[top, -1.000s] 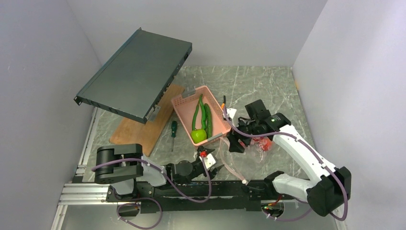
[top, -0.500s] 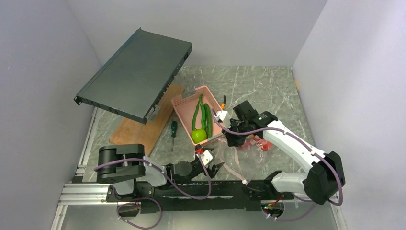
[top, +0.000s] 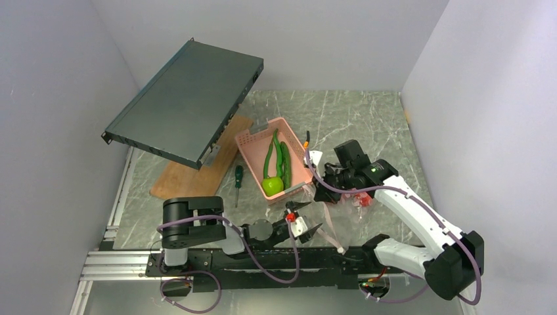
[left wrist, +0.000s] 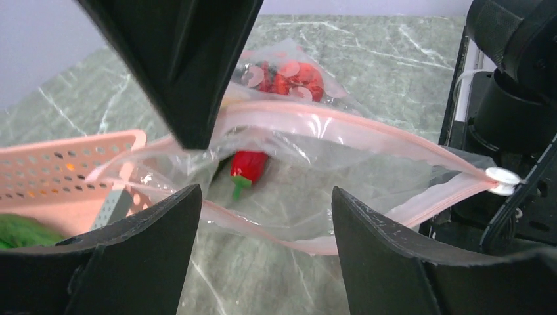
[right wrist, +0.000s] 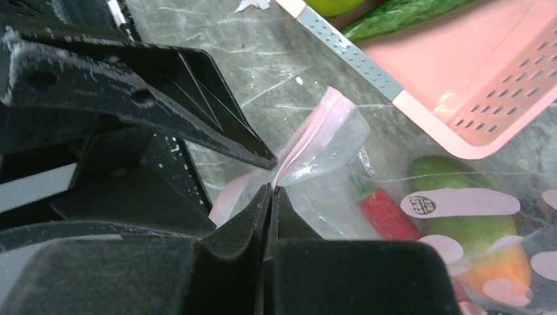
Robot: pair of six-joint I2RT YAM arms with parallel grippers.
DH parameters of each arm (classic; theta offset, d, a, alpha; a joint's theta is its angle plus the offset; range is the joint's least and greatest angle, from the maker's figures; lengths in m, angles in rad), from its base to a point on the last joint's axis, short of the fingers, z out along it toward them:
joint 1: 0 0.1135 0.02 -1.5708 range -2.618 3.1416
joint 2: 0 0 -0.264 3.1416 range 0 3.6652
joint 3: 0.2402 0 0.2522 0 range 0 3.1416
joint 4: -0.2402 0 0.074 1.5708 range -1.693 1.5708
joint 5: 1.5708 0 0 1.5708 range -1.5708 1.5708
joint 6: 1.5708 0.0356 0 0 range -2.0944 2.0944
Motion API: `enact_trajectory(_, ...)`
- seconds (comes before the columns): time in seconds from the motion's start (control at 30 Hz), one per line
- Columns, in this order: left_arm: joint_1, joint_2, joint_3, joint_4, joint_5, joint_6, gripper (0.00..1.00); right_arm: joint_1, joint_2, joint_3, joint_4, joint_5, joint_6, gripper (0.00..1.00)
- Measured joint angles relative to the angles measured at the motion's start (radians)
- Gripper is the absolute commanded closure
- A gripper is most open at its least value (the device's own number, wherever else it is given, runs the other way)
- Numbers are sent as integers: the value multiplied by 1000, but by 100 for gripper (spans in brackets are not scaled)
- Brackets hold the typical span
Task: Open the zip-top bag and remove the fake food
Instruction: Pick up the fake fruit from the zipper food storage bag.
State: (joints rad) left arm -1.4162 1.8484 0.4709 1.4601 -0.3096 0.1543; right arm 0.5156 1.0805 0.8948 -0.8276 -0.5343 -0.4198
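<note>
Back left, a dark flat metal chassis stands tilted, its low edge coming down over a wooden board. The board lies flat on the green marbled tabletop. Just right of the board there's a green-handled screwdriver, handle toward the back wall. Beside that sits a pink perforated basket, a grey strip on its end rim. An aluminium rail runs along the near edge.

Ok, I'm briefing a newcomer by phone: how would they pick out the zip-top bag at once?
Find the pink perforated basket mid-table; the zip-top bag lies just to its right, by its near corner. Unlike the rigid basket, it is clear, floppy plastic with a pink zip strip and red pieces inside.
</note>
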Motion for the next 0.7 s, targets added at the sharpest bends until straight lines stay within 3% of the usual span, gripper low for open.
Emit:
enact_trajectory(0.27,1,47,113,-88,28,120,33,-5,-16,-4,-37,-88,-53,100)
enact_trajectory(0.7,14,116,180,-124,59,116,48,-3,-53,-4,-79,-164,-100,100)
